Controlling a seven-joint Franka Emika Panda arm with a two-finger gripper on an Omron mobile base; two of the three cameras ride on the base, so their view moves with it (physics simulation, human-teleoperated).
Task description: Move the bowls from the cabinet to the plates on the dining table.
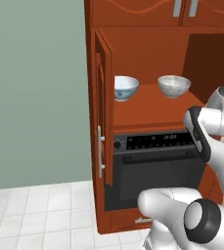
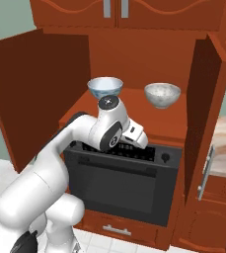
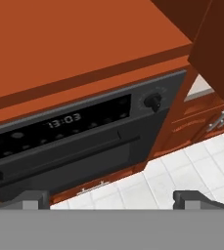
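Oven (image 3: 69,146), built-in, black, set in the cabinet below the open shelf. Control panel (image 3: 59,124) carries a digital clock display (image 3: 64,120) reading "13:03" in pale digits, seen in the hand view. Same display (image 1: 169,137) in the left base view: too small to read.

white rounded arm (image 2: 50,168), dark joints

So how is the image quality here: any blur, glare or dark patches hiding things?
Left base view: sharp, evenly lit, blue-patterned white bowl and speckled grey bowl clear. Right base view: the reddish-brown wooden cabinet has mildly shaded open doors. Hand view: crisp, no glare on the black oven.
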